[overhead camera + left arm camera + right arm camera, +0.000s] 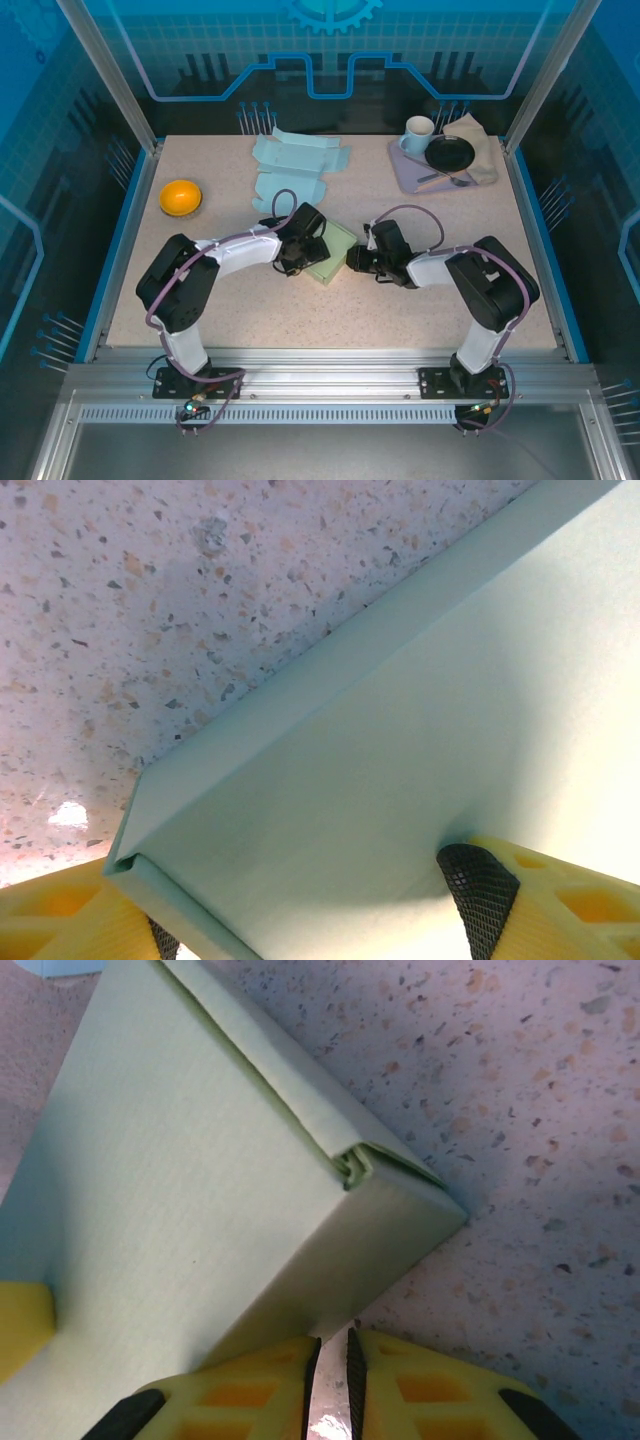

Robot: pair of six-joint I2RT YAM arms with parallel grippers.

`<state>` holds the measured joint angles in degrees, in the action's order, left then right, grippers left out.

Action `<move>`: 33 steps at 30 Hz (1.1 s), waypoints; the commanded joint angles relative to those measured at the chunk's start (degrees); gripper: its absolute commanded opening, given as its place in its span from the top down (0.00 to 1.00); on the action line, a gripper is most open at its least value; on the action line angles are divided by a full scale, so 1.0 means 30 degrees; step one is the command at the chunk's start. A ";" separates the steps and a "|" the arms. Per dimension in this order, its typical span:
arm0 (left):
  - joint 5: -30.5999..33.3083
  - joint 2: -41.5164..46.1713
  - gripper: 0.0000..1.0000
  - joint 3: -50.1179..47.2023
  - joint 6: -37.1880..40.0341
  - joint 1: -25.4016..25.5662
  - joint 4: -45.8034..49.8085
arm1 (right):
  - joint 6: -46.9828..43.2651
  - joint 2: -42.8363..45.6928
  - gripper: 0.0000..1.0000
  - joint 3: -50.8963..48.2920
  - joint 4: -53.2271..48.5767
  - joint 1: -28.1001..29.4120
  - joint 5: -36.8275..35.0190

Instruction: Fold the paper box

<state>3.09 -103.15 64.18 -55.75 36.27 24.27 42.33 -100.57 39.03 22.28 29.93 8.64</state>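
Note:
A pale green paper box (335,248) lies folded flat-sided on the table between my two arms. My left gripper (300,254) is at its left corner. In the left wrist view the box (400,730) spans the space between the wide-open jaws of that gripper (318,910). One fingertip (478,888) presses on the top face and the other is off the box's edge. My right gripper (352,260) is at the box's right side. Seen from the right wrist, its jaws (330,1345) stand almost together with nothing between them, against the wall of the box (170,1160).
Flat light blue box blanks (295,160) lie at the back centre. An orange bowl (181,197) sits at the left. A purple tray (405,172) at the back right carries a mug (418,132), a black plate (450,153) and a cloth.

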 commanded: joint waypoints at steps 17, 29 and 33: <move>-0.3980 0.3424 0.17 0.0563 0.3683 0.1370 0.3312 | -0.0506 0.2610 0.80 0.0290 -0.7621 -0.2671 0.2660; -0.5904 0.1695 0.40 0.1345 1.2442 -0.3657 -0.1204 | -0.1634 0.0697 0.96 0.4473 -1.0254 -0.4110 0.4526; -0.5851 -0.1152 0.39 0.2731 1.3018 -0.3873 -0.2004 | -0.1292 -0.0856 0.96 0.5651 -1.0123 -0.4076 0.4522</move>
<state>-11.53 -102.61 69.73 -22.28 24.51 21.41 37.54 -100.40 54.06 -6.48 17.98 20.23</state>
